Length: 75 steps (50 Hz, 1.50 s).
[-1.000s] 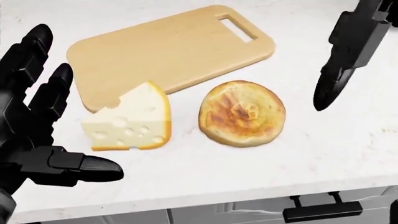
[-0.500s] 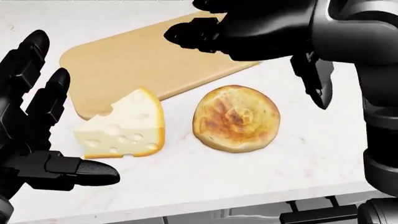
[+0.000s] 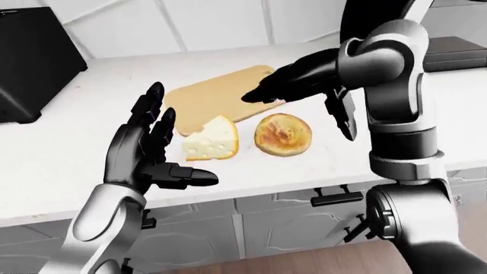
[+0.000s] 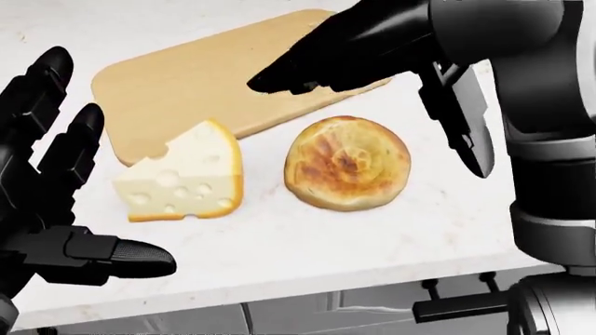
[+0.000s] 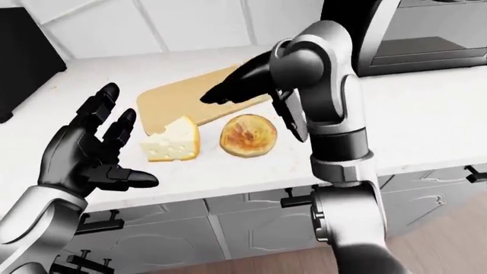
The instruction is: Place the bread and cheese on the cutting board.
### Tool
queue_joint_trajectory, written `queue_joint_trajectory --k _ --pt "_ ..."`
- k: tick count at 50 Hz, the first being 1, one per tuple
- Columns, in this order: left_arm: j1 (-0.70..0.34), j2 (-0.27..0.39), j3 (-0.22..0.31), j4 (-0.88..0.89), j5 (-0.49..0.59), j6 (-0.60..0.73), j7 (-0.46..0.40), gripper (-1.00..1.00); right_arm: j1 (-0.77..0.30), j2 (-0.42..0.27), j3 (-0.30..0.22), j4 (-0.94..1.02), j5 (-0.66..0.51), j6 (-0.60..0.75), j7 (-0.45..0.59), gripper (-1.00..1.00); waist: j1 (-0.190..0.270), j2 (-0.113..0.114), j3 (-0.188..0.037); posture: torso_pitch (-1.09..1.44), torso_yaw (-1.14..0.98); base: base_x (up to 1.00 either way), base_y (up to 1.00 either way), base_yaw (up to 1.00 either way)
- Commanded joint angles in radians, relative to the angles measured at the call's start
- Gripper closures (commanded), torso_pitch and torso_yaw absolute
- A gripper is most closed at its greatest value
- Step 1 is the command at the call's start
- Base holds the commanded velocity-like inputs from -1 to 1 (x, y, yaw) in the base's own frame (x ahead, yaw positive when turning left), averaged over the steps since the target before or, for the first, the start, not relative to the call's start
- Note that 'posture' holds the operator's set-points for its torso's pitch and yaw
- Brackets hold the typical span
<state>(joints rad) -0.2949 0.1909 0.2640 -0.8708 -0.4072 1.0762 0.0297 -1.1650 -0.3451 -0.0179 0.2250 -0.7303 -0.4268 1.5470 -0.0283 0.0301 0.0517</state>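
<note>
A yellow cheese wedge (image 4: 182,178) with holes lies on the white counter, just below the wooden cutting board's (image 4: 177,91) lower edge. A round browned bread (image 4: 346,162) lies to the right of the cheese, off the board. My left hand (image 4: 89,188) is open at the left of the head view, palm toward the cheese and apart from it. My right hand (image 4: 372,105) is open and empty. Its fingers (image 4: 279,75) reach left over the board, and one finger (image 4: 475,157) points down to the right of the bread.
A black appliance (image 3: 30,63) stands at the counter's left end. A dark oven-like appliance (image 5: 426,34) stands at the upper right. Cabinet drawers with black handles (image 4: 461,303) run below the counter edge. A tiled wall (image 3: 213,23) rises behind the counter.
My right arm has swung in from the right and now stretches leftward over the board and above the bread. The left hand, cheese and bread have kept their places.
</note>
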Motion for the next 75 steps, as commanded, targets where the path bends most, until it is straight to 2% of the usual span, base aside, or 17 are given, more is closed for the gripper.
queue_joint_trajectory --k 1,5,9,11,16,35,51,75 --pt "-0.02 0.009 0.012 -0.02 -0.002 -0.036 -0.001 -1.0 -0.055 -0.005 -0.013 0.018 -0.001 0.014 -0.031 -1.0 0.0 0.002 -0.022 0.0 0.0 0.0 0.0 0.0" --pt "-0.02 0.012 0.015 -0.012 -0.003 -0.042 -0.002 -1.0 -0.097 -0.005 -0.01 0.089 -0.008 0.01 -0.064 -1.0 0.0 0.003 -0.024 0.0 0.0 0.0 0.0 0.0" --pt "-0.023 0.013 0.016 -0.016 -0.009 -0.035 0.002 -1.0 -0.08 0.01 -0.003 0.064 -0.014 0.009 -0.076 -0.98 0.003 0.003 -0.024 0.0 0.0 0.0 0.0 0.0" --pt "-0.026 0.014 0.019 -0.018 -0.012 -0.032 0.004 -1.0 -0.08 0.014 -0.002 0.063 -0.014 0.008 -0.075 -0.84 0.003 0.004 -0.023 0.0 0.0 0.0 0.0 0.0" --pt "-0.02 0.015 0.014 -0.014 -0.011 -0.04 0.005 -1.0 -0.11 0.014 -0.001 0.093 -0.02 -0.009 -0.086 -0.71 0.003 0.006 -0.025 0.0 0.0 0.0 0.0 0.0" --pt "-0.008 0.015 0.014 -0.008 -0.007 -0.054 -0.001 -1.0 -0.058 0.035 0.004 0.03 -0.023 -0.002 -0.072 -0.7 0.002 0.006 -0.028 0.0 0.0 0.0 0.0 0.0" --pt "-0.003 0.012 0.013 -0.008 -0.003 -0.057 -0.006 -1.0 0.065 0.052 0.01 -0.076 -0.031 -0.016 -0.043 -0.71 0.001 0.004 -0.027 0.0 0.0 0.0 0.0 0.0" --pt "0.003 0.012 0.018 0.0 -0.002 -0.067 -0.011 -1.0 0.079 0.059 0.016 -0.017 -0.08 -0.11 -0.107 -0.72 0.001 0.004 -0.029 0.0 0.0 0.0 0.0 0.0"
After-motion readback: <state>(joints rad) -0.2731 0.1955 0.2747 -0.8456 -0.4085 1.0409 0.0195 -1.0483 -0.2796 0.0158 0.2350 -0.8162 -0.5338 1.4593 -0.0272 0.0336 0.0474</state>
